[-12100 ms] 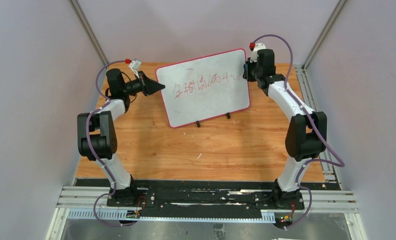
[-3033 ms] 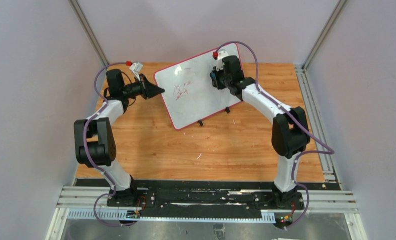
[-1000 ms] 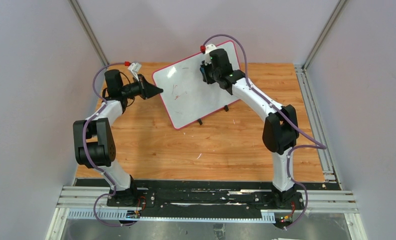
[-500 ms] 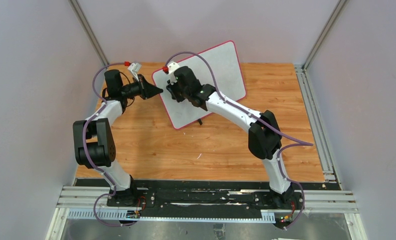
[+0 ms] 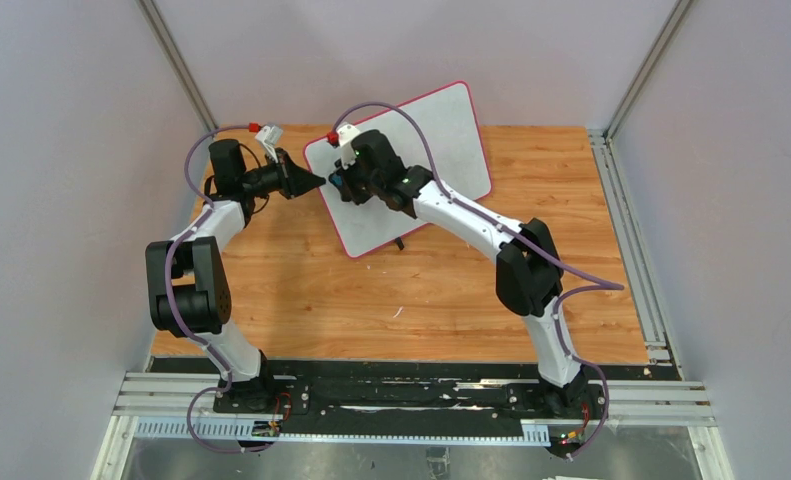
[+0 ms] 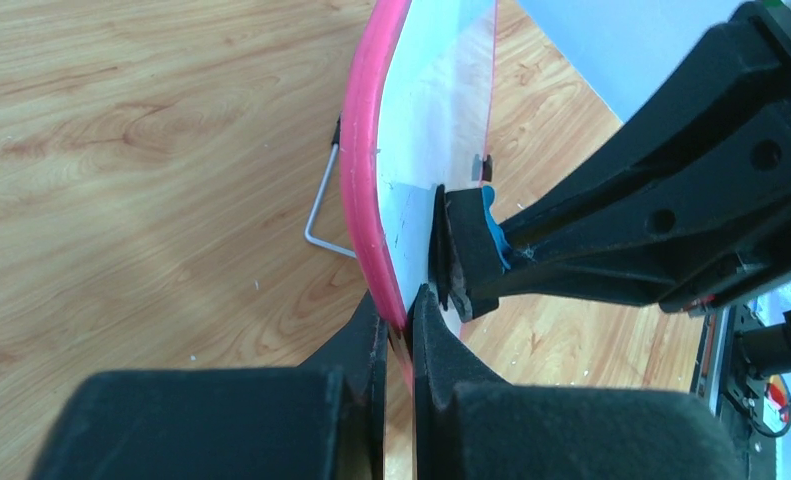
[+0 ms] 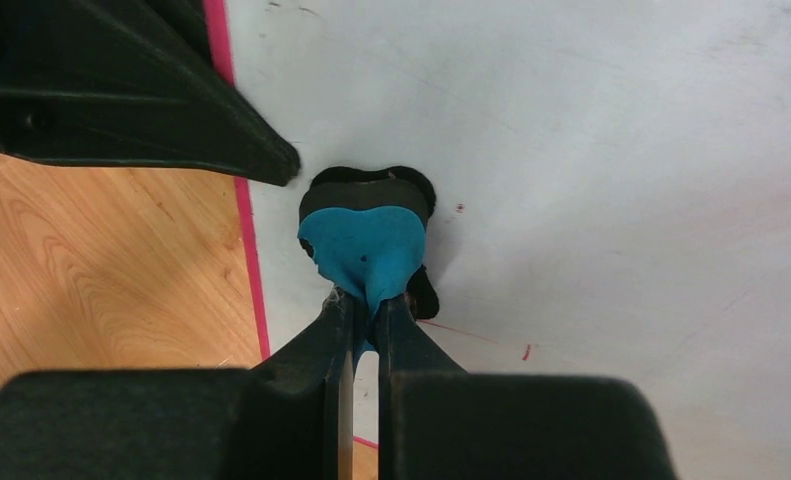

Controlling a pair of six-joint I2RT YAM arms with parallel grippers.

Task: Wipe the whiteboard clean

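- The whiteboard (image 5: 451,130) stands tilted on the table (image 5: 421,290), at upper centre of the top view.
- The left fingers (image 6: 359,340) pinch its pink left edge.
- The right fingers (image 7: 323,340) clamp a blue eraser (image 7: 363,245) against its face.

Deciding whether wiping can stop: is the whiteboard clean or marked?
Marked, faintly: the right wrist view shows a few small red flecks on the whiteboard just right of the eraser. Elsewhere, marks are too small to tell.
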